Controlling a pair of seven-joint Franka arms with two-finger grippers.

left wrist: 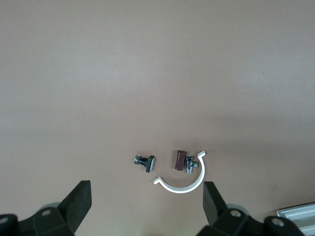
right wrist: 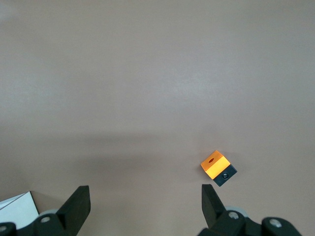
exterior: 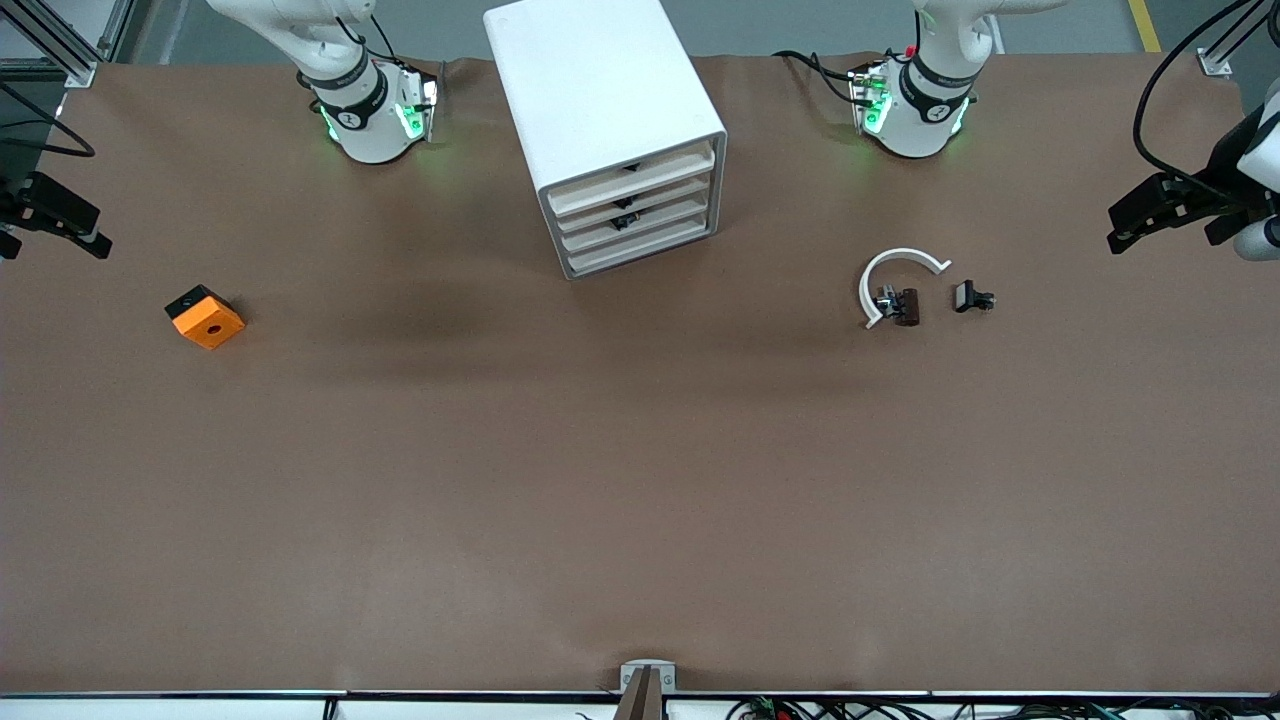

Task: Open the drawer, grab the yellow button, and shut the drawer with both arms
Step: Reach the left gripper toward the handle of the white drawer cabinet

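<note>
The white drawer cabinet [exterior: 600, 110] stands between the two arm bases, with several drawers [exterior: 640, 215] all pushed in. The button is hidden. My left gripper [exterior: 1118, 228] hangs open and empty at the left arm's end of the table. In the left wrist view it [left wrist: 146, 206] is above bare table near the white curved piece [left wrist: 186, 183]. My right gripper [exterior: 88, 232] hangs open and empty at the right arm's end. In the right wrist view it [right wrist: 145, 206] is above bare table, apart from the orange block [right wrist: 218, 167].
The orange square block [exterior: 205, 316] with a dark hole lies toward the right arm's end. The white curved piece [exterior: 898, 275] and two small black clips [exterior: 972, 297] lie toward the left arm's end. A corner of the cabinet shows in each wrist view [left wrist: 298, 216] [right wrist: 17, 209].
</note>
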